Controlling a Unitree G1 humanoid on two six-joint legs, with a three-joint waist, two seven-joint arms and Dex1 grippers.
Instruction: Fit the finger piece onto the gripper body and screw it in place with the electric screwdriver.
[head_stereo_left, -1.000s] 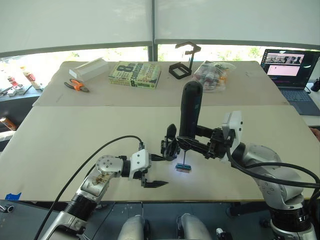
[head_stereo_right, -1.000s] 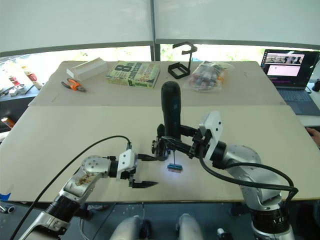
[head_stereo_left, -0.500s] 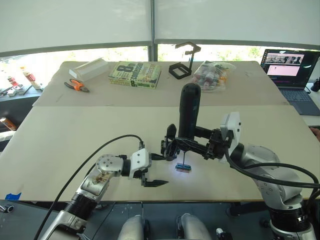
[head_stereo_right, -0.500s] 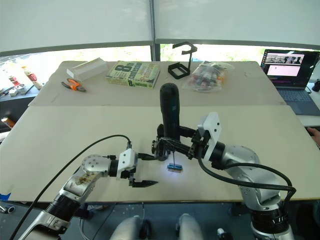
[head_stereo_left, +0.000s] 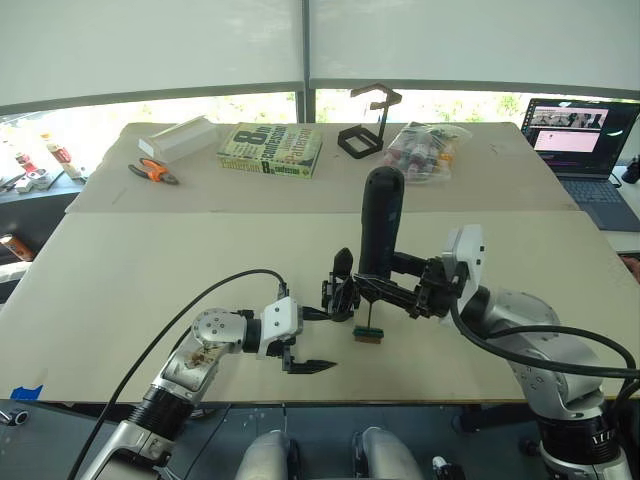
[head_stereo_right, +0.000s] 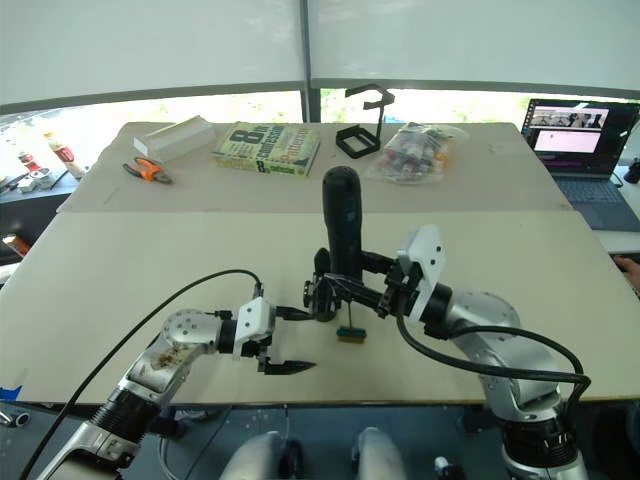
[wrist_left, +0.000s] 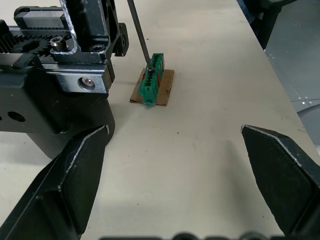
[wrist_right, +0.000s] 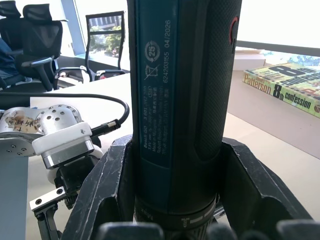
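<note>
While my right pincer (head_stereo_right: 352, 285) is clenched around the electric screwdriver (head_stereo_left: 378, 225), I see the tool standing nearly upright near the middle of the surface (head_stereo_left: 150, 270), its thick black body rising above the arm. Its thin silver bit reaches down and touches the top of the small green block (wrist_left: 151, 80), which sits on a brown card lying flat on the surface. In the right wrist view the two fingers (wrist_right: 107, 190) press against either side of the screwdriver's barrel.

My left pincer (head_stereo_left: 318, 340) is released, with its two black fingers (wrist_left: 75, 175) spread wide apart and lying just above the surface, nothing between them. It sits to the near left of the green block, and just beside the gripper body (head_stereo_left: 340, 292). The gripper body stands just left of the screwdriver bit, one pointed black finger sticking up from it; in the left wrist view I can see its gear teeth and silvery screw heads close beside my own left finger. I cannot tell whether the finger piece is already on the gripper body.

Along the far edge of the surface lie orange-handled pliers (head_stereo_left: 153, 171), a white box (head_stereo_left: 178, 134), a book (head_stereo_left: 270, 148), a black wire-frame stand (head_stereo_left: 367, 125) and a clear bag of small parts (head_stereo_left: 425, 148). A laptop (head_stereo_left: 585, 150) stands open at the far right.
</note>
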